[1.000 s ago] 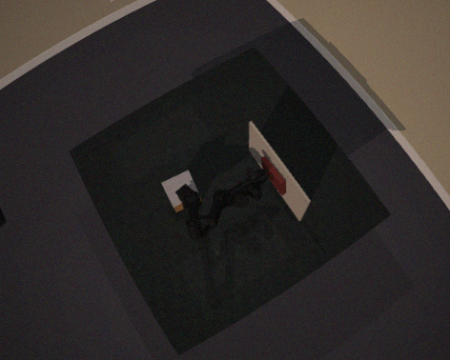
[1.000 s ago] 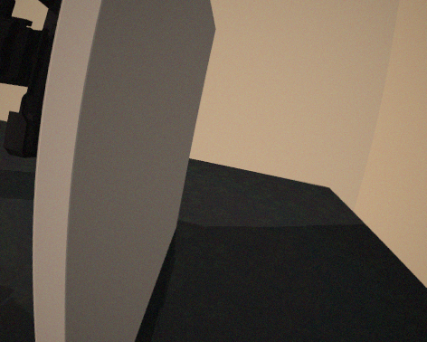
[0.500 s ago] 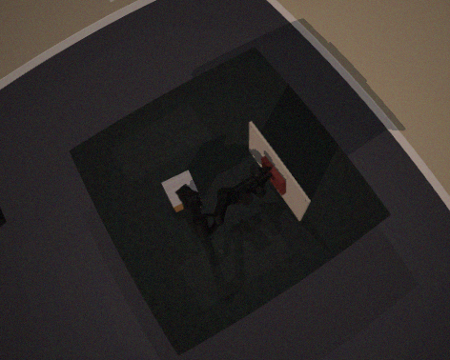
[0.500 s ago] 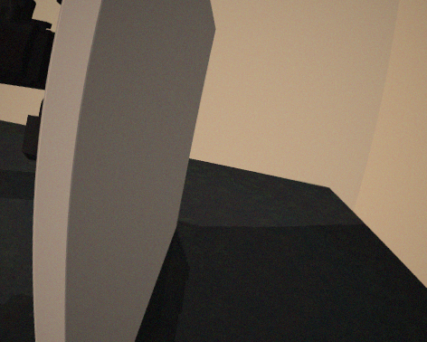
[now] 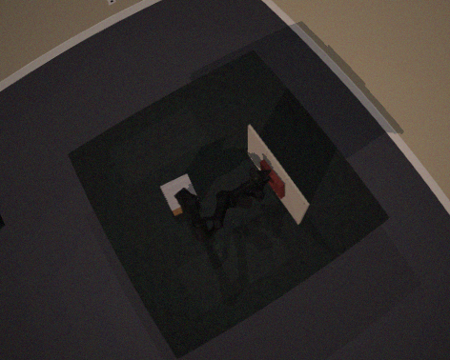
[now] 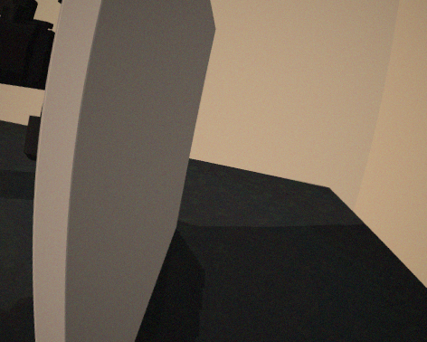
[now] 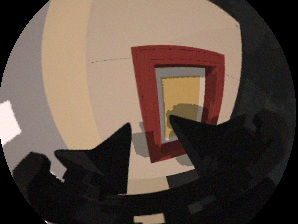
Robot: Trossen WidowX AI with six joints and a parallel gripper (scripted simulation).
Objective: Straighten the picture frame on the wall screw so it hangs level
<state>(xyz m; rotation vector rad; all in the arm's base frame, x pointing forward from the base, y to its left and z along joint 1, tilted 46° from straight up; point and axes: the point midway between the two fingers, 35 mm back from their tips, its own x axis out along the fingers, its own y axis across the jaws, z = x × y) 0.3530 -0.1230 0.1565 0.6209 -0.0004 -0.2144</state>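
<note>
The red picture frame [image 5: 276, 185] [image 7: 145, 82] hangs on the front of the pale upright wall panel [image 5: 295, 202] [image 6: 126, 181] [image 7: 110, 90]. In the wrist view its top edge drops a little to the right and its left side slants; it holds a grey mat and a yellow picture. That view is tilted, so the true lean is hard to tell. The screw and notched strip are hidden. My gripper [image 7: 149, 121] is open and empty, its two dark pointed fingers apart in front of the frame's lower left part. The right finger covers part of the picture. In the exterior view the panel hides the frame.
The dark arm [image 5: 228, 200] reaches to the panel from beside a white-topped block [image 5: 173, 187] with an orange side, on the dark square table top [image 5: 128, 143] [image 6: 279, 253]. Shadows of the fingers fall on the panel and picture.
</note>
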